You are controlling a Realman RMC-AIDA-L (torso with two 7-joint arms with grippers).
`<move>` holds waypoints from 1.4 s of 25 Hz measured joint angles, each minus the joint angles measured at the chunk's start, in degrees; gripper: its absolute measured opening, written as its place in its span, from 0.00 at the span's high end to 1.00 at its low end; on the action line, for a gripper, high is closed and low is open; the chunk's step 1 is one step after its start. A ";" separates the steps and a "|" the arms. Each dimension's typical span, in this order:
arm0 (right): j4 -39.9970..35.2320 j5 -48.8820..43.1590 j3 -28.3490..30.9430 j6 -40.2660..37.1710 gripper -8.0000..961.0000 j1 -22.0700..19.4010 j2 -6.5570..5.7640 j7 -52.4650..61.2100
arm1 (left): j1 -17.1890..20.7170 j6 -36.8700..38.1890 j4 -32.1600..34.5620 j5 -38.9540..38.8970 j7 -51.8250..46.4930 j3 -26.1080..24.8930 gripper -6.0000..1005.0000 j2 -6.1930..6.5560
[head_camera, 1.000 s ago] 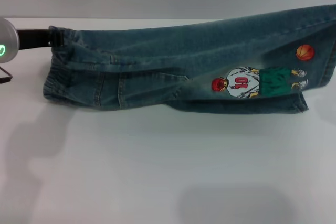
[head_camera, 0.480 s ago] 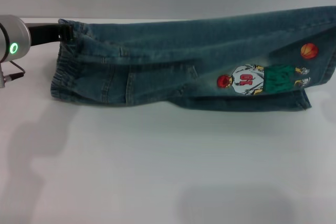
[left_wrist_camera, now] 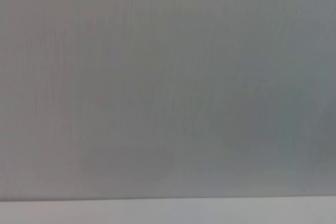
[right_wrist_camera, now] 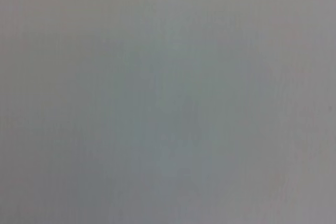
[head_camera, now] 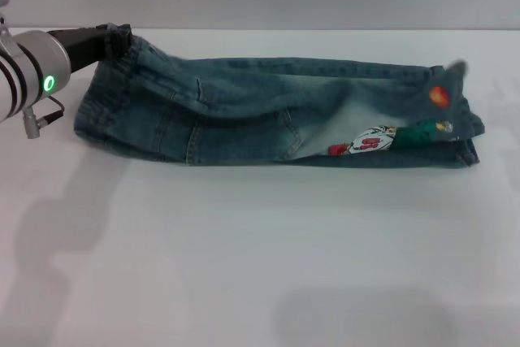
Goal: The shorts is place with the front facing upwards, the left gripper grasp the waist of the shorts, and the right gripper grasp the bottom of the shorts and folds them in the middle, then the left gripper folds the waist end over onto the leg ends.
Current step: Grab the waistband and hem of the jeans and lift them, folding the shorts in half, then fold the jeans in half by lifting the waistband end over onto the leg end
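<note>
One tool is in sight: the left gripper [head_camera: 120, 36] reaches in from the robot's left at the far corner of the waist [head_camera: 101, 103], its black tip touching the gathered denim and seemingly pinched on it, though whether its fingers are closed I cannot tell, as the cloth hides them. The right gripper does not show in the head view, and both wrist views give only blank grey. From the waist outward, the shorts [head_camera: 268, 115] lie lengthwise across the white surface [head_camera: 260, 266], already doubled along their middle into a long narrow band, with the leg ends [head_camera: 463, 132] at the robot's right beside a sewn basketball-player patch [head_camera: 382, 140]. By my judgement the first fold is done; carrying the waist over onto the leg ends is left.
</note>
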 joint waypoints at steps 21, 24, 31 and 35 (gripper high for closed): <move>-11.97 0.01 -7.16 -21.76 0.19 -0.19 0.26 0.27 | -3.16 -2.76 1.55 0.11 0.02 -0.95 0.21 0.05; -15.56 2.67 -7.91 -23.94 0.17 1.87 0.42 0.78 | -2.31 -5.49 0.01 0.14 0.02 -0.84 0.15 0.05; -21.50 10.02 -10.95 -27.03 0.15 4.48 0.51 1.41 | 2.36 -8.66 -5.71 0.24 -0.32 -0.64 0.16 0.02; -24.99 10.15 -12.73 -28.99 0.30 6.97 0.52 2.32 | 5.50 -7.75 -7.96 0.26 -0.44 -0.53 0.16 -0.05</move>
